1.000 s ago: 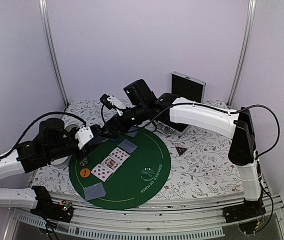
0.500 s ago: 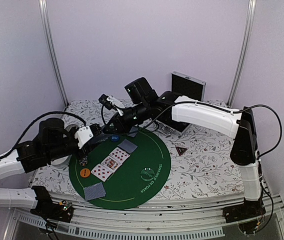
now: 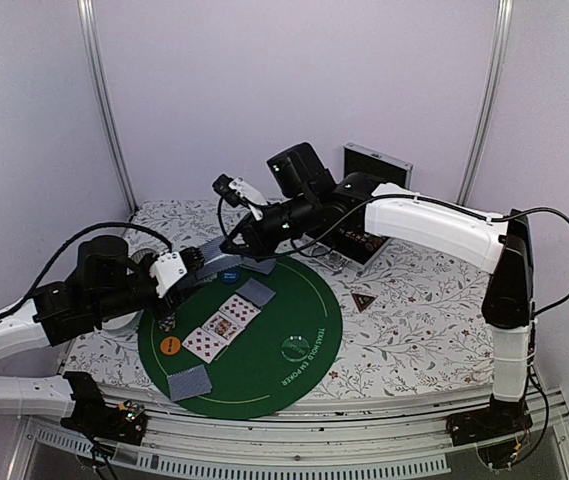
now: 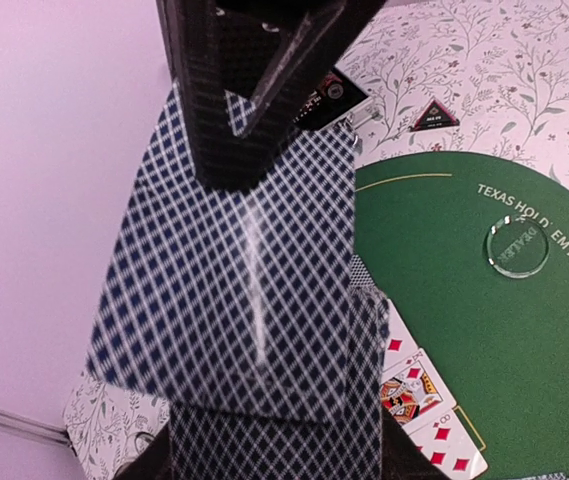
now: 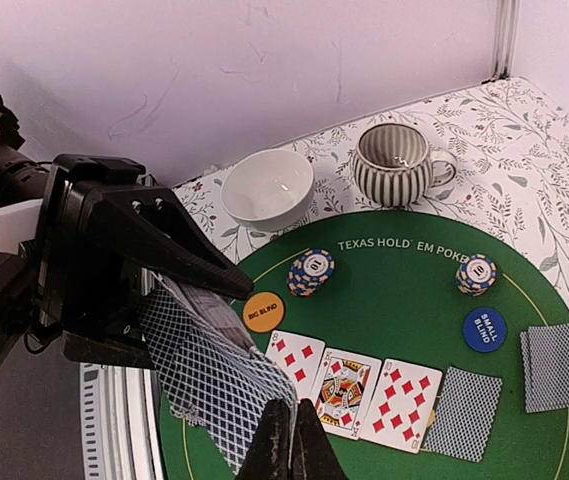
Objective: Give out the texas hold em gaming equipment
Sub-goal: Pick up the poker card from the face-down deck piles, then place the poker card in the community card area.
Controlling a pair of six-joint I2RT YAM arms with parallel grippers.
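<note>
Pinching the top card [image 4: 234,290] at its edge, the right hand [image 5: 282,440] is closed flat on it, apparently so that one card alone can be peeled off. The left hand [image 3: 200,262] grips the deck [image 5: 204,370] and holds it tilted up over the far left edge of the green mat [image 3: 309,300], backs turned toward its partner, which makes the draw easy. Three face-up cards [image 5: 349,388] lie in a row on the mat with face-down cards [image 5: 462,412] beside them, so dealing seems well along.

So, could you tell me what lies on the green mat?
Three face-up cards, face-down cards, two chip stacks, an orange disc, a blue disc, a dealer disc. The left gripper's deck covers part of the mat.
</note>
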